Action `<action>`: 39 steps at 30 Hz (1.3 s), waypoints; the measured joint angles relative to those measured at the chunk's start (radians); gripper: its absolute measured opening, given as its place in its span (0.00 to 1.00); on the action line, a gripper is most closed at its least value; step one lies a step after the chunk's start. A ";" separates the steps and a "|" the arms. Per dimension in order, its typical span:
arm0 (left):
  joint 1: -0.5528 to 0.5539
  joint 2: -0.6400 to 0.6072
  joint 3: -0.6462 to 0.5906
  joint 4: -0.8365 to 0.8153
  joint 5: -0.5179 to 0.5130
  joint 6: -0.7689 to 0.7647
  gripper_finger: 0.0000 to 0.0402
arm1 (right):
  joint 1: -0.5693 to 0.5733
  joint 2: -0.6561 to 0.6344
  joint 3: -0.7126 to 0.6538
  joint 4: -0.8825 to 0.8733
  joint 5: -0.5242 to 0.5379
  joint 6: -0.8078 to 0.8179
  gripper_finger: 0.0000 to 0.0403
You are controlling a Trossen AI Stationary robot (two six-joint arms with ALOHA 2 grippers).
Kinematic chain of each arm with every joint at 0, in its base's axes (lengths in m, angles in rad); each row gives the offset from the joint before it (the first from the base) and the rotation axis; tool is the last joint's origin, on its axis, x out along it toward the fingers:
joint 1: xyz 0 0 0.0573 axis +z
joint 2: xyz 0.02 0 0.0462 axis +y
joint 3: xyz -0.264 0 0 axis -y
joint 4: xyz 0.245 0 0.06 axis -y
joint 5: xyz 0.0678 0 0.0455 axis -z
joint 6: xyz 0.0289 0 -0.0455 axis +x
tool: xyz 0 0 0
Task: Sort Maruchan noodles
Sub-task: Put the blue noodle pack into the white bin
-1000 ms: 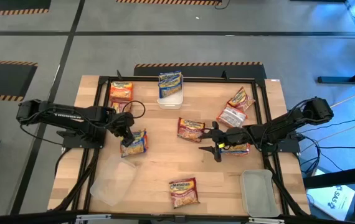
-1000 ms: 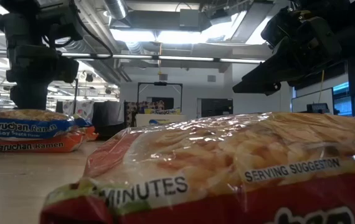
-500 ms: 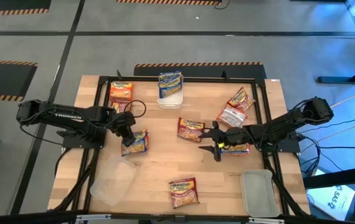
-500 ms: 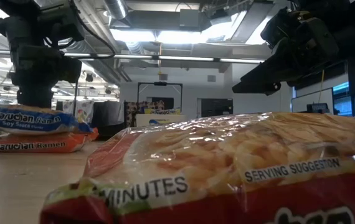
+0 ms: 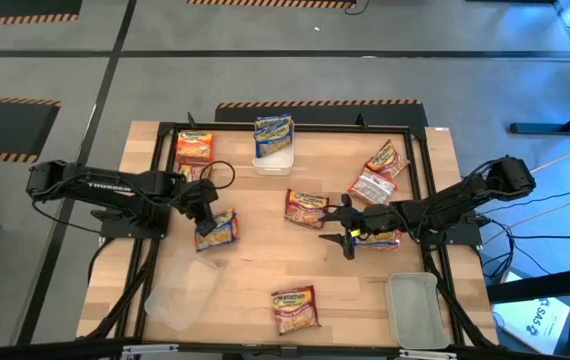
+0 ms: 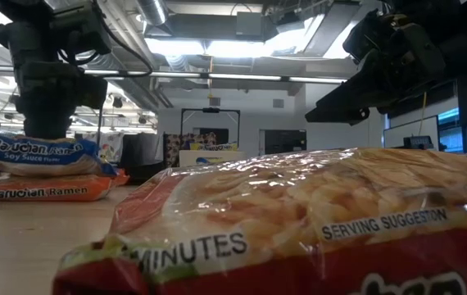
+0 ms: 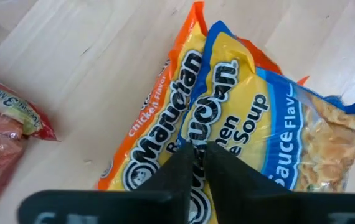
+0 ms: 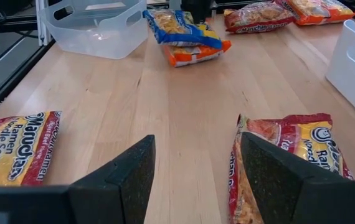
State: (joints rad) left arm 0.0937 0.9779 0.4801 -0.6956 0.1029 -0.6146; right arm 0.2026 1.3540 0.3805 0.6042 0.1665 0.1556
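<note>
A blue Maruchan noodles packet (image 5: 217,230) lies on top of an orange one (image 7: 146,124) at the table's left middle. My left gripper (image 5: 205,213) stands over the blue packet's far end, shut on it. My right gripper (image 5: 342,226) hovers open at the right middle. It is between a red packet (image 5: 305,207) and another packet (image 5: 380,239), with nothing between its fingers (image 8: 124,168). My left gripper pinches the blue packet's wrapper (image 7: 193,134) between its two fingers, at the logo end of the printed face. The fingers come from above, pointing down. The packet still rests on the orange one, and its gripped end (image 6: 4,147) is tipped up a little.
An orange packet (image 5: 194,147) and a white tub (image 5: 273,157) holding a blue packet stand at the back. Two more packets (image 5: 380,170) lie back right and a red one (image 5: 295,308) near the front. A clear tub (image 5: 180,292) sits front left, a white tub (image 5: 412,308) front right.
Under my left gripper the blue packet has bunched. The end beneath the gripper has risen and tipped up a little, with the packet still on the orange one, which has stayed flat. My right gripper has kept still.
</note>
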 joint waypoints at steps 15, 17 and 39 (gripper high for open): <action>-0.008 0.002 0.050 0.005 0.001 0.026 0.00 | 0.000 0.000 0.000 0.004 0.002 -0.006 0.55; -0.020 0.002 0.066 0.006 -0.007 0.026 0.00 | 0.000 0.000 0.000 0.016 0.002 -0.010 0.55; -0.221 0.112 0.204 0.353 -0.232 0.064 0.00 | 0.000 0.006 0.000 0.038 -0.055 0.154 0.55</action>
State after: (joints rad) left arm -0.1278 1.0898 0.6838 -0.3431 -0.1291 -0.5505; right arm 0.2028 1.3604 0.3805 0.6422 0.1112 0.3096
